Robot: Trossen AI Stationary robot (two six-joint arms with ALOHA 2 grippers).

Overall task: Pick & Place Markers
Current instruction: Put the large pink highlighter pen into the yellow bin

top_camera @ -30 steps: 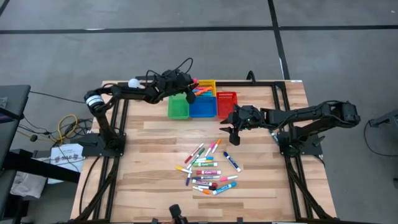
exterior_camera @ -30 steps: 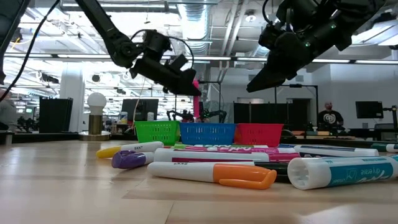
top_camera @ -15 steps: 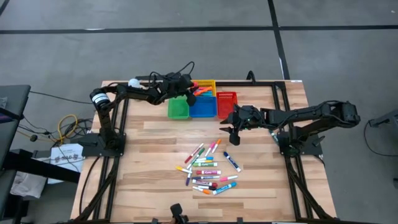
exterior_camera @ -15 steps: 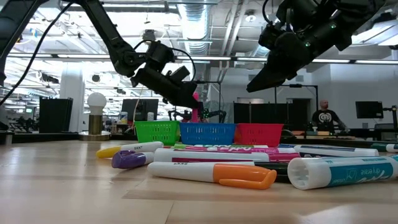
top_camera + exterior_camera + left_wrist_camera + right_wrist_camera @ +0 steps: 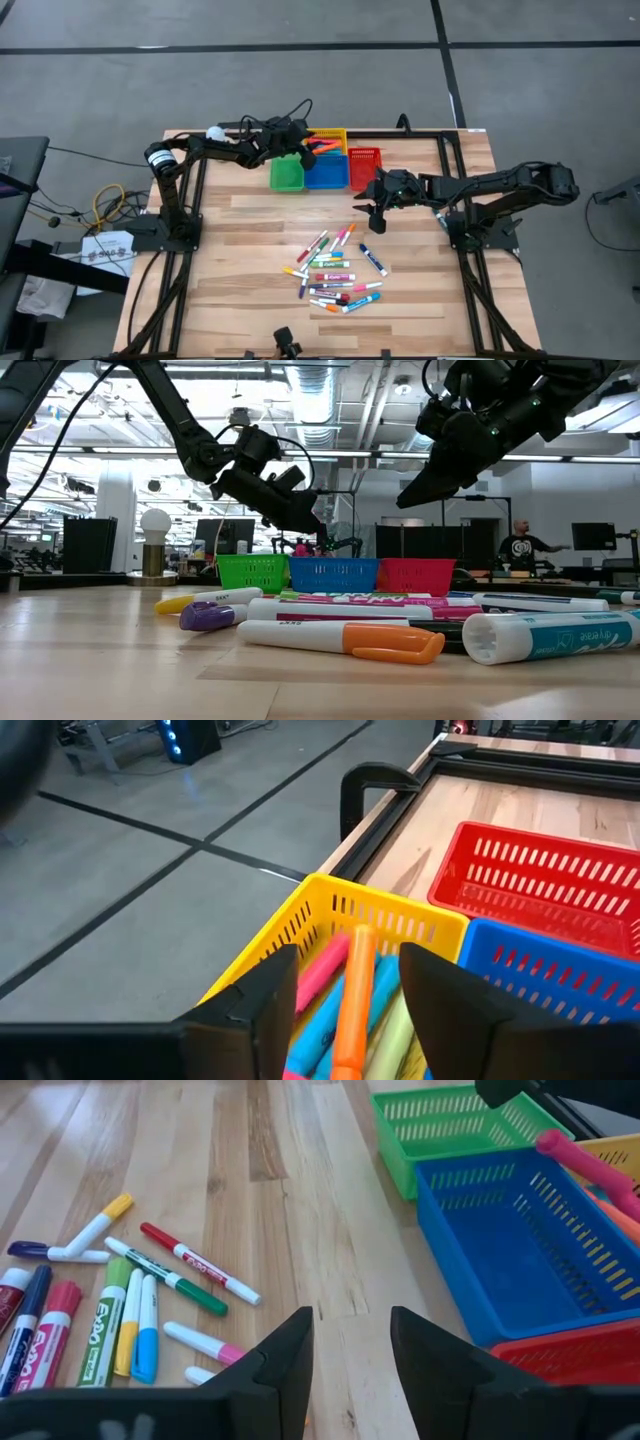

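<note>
Left gripper (image 5: 345, 1010) over the yellow basket (image 5: 330, 905), fingers spread and empty.
We saw slim, smooth-barrelled markers (image 5: 333, 272) strewn on the pale planked wooden table (image 5: 250, 240), others lying in the slotted yellow plastic basket. The right gripper (image 5: 348, 1360) hung near the red basket (image 5: 364, 162), fingers parted, gripping nothing.

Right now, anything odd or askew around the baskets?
One thing: a pink marker sticks out over the rim of the yellow basket instead of lying flat with the others. The left end effector is open right above that basket. The remaining markers lie scattered mid-table.
</note>
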